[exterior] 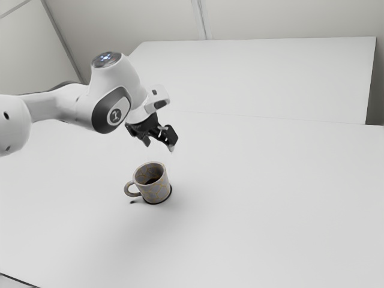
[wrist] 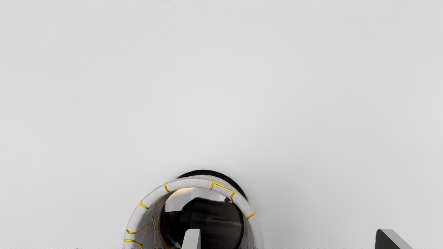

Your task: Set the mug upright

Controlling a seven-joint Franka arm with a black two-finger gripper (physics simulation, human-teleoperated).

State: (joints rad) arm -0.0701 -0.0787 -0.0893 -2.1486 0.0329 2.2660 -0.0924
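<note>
In the exterior view, the mug [exterior: 156,191] stands upright on the table [exterior: 270,198], mouth up, below the jaws of the gripper [exterior: 159,146] and apart from them. That is how the task wants it; whether the arm set it so, one moment cannot tell. The jaws are parted, with nothing between them. Good handling now, I judge, means leaving the mug's balance alone: any travel should keep the fingertips above the rim, since a sideways nudge there could tip it. This view adds the handle [exterior: 127,189], pointing away from the jaws toward the exterior view's left, and the gap under them.

In the wrist view, the jaws again stand wide apart. One finger [wrist: 192,239] overlaps the mug's mouth; the other is well aside, over bare table. Here the inside adds a dark, glossy surface [wrist: 211,218], perhaps drink.
</note>
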